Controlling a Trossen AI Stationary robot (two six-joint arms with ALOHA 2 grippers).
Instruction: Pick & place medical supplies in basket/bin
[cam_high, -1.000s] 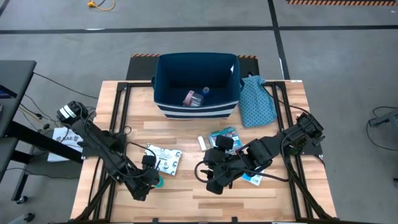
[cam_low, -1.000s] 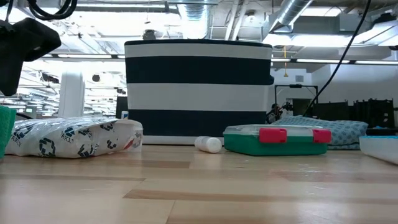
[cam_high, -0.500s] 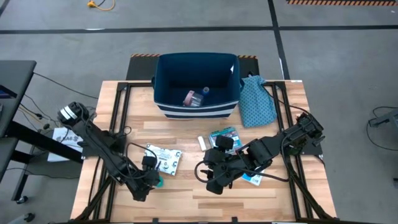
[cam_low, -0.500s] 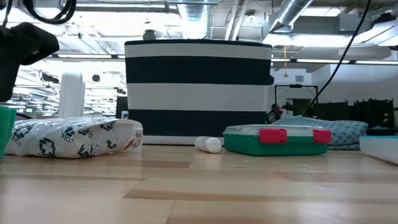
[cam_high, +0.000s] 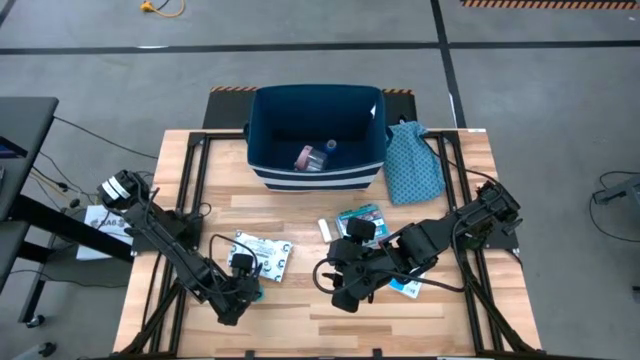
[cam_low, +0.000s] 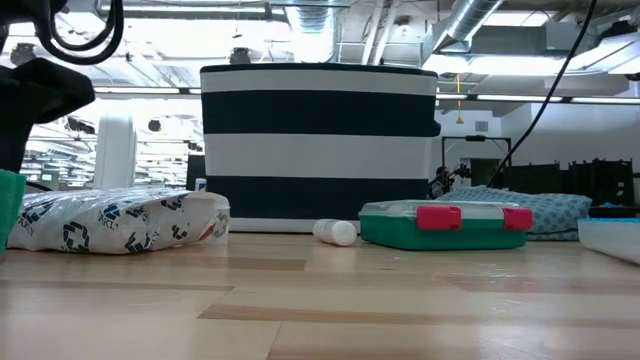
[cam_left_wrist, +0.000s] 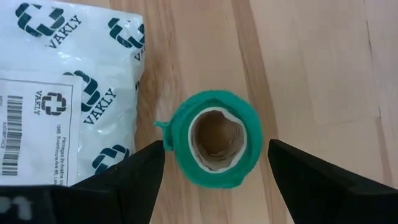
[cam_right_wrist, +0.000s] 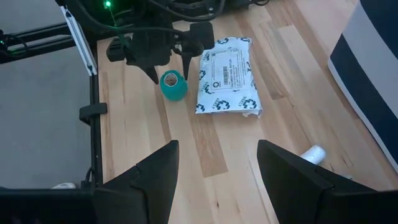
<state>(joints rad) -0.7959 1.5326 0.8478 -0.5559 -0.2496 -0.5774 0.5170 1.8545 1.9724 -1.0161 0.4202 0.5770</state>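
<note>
The white packet (cam_left_wrist: 59, 99) reads "VAKLY" in green, with a barcode label. The left gripper (cam_left_wrist: 214, 163) hangs spread wide over the upright green roll (cam_left_wrist: 214, 138), one finger on each side, not touching. The right gripper (cam_right_wrist: 214, 171) is open and empty at mid-table. Beyond, the bin (cam_high: 316, 135) holds two small items.

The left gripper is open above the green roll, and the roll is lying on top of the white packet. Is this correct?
Not quite. The left gripper is open above the green roll, but the roll stands on the bare table beside the white packet, as the left wrist view shows.
</note>
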